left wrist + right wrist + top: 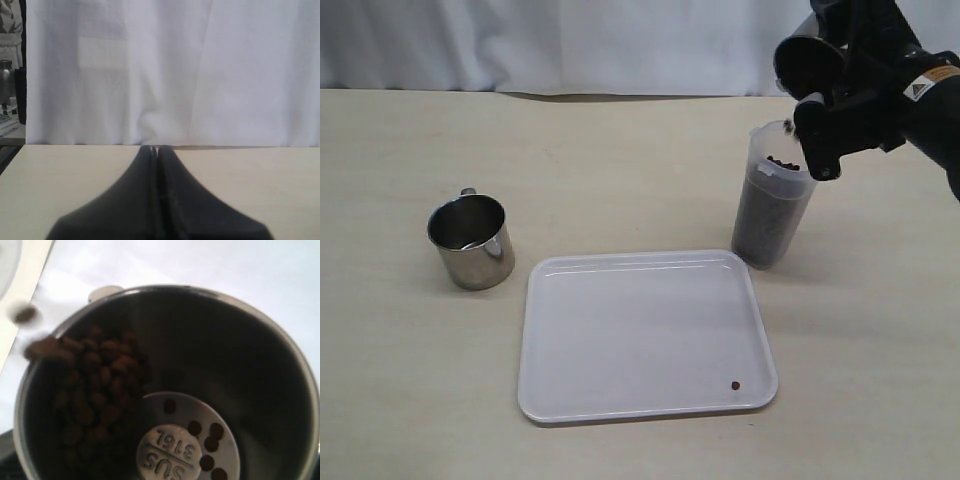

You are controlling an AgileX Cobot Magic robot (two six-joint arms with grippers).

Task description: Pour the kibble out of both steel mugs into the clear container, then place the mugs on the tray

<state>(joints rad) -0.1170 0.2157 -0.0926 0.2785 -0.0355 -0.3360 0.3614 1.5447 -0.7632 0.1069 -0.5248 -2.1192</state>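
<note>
Right gripper [818, 112]: clamped round tilted steel mug [240, 350], held over clear container [772, 212]. Kibble [95, 375] part-poured. Best tipped slowly, lip kept above rim. Left gripper [156, 151]: closed, empty.

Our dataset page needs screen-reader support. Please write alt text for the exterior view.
The right hand tilts a steel mug above the clear container, kibble dropping in. A second steel mug stands at left; the white tray lies in front, one stray pellet on it.
</note>
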